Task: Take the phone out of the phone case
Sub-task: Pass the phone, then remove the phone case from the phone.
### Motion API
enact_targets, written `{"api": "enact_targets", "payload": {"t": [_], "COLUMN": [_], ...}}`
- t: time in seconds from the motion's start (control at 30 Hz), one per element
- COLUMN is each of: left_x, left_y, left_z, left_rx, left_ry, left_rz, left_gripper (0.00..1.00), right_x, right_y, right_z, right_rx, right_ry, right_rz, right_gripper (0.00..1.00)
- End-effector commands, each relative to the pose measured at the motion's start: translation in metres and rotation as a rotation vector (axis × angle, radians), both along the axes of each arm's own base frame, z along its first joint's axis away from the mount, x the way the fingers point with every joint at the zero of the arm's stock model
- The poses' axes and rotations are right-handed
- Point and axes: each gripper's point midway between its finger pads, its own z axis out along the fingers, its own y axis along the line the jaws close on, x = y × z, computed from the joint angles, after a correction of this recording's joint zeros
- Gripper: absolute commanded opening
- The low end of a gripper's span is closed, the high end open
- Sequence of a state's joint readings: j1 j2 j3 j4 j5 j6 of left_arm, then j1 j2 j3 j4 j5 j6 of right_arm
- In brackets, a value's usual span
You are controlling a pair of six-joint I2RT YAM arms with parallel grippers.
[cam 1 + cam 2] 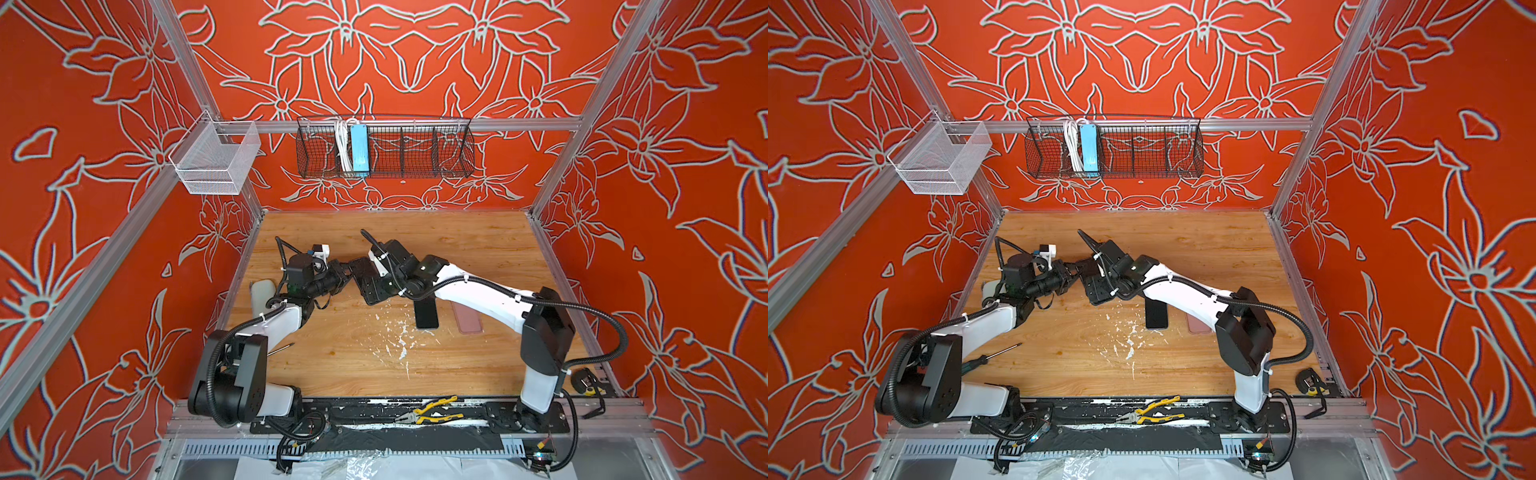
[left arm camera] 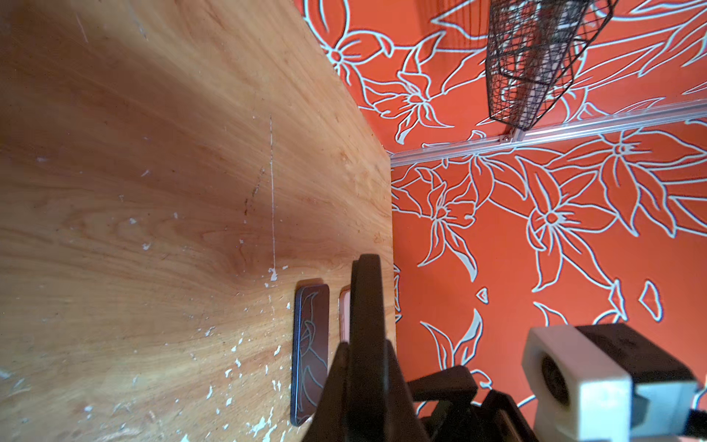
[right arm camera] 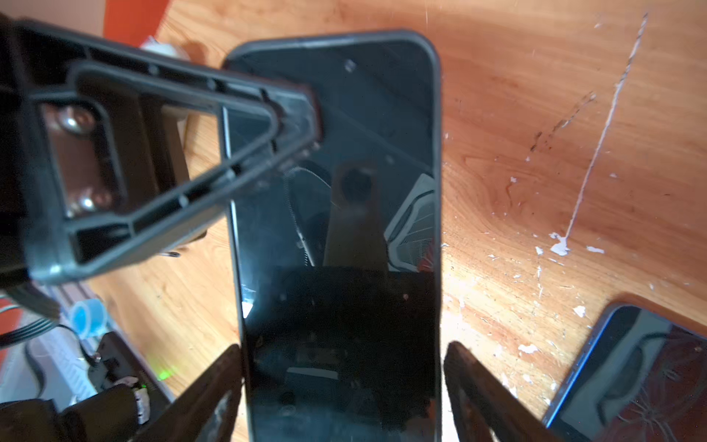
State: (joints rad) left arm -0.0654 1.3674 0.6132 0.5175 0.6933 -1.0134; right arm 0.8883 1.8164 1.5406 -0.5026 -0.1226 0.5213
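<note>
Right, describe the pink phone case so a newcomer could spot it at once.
Start at the wooden tabletop and follow the right arm's white forearm. Partly hidden beneath it, flat on the wood, lies the dusty-pink rounded phone case. Only it is pink; the phone beside it is glossy black.

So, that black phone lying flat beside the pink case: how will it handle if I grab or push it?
The black phone lies flat and thin on the table, so it is probably hard to get under; a push should slide it, not tip it. Its glass mirrors the wallpaper, so likely slick.
</note>
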Motion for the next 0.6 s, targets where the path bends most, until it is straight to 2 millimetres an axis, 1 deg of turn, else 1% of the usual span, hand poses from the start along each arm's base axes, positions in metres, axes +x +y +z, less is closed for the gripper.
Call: {"api": "enact_targets", "payload": {"t": [0.0,0.13,0.23,0.43,0.57], "left_x": [0.003,0.005,0.006,0.011,0.015], "left_y": [0.002,0.005,0.008,0.016,0.018], "left_z": [0.034,0.045,0.052,0.070,0.083], "left_rx": [-0.031,-0.040,-0.051,-0.088,-0.101], "left_ry": [-0.094,-0.125,-0.150,-0.211,-0.246], "left_rz": [0.018,0.029,0.036,0.057,0.063], "left_gripper": [0.00,0.00,0.00,0.00,0.00], "right_x": [0.000,-0.003,-0.003,-0.002,-0.006], "right_y": [0.002,-0.001,-0.007,-0.027,-0.037], "right_z": [0.023,0.037,0.048,0.056,0.060], "right_rx": [0.099,0.195,0.280,0.397,0.458], "right_ry": [-0.017,-0.012,-0.021,-0.028,-0.021], "right_rz": [0.001,0.005,0.001,-0.026,-0.033], "right_gripper": [0.84,0.84,0.84,0.84,0.83]}}
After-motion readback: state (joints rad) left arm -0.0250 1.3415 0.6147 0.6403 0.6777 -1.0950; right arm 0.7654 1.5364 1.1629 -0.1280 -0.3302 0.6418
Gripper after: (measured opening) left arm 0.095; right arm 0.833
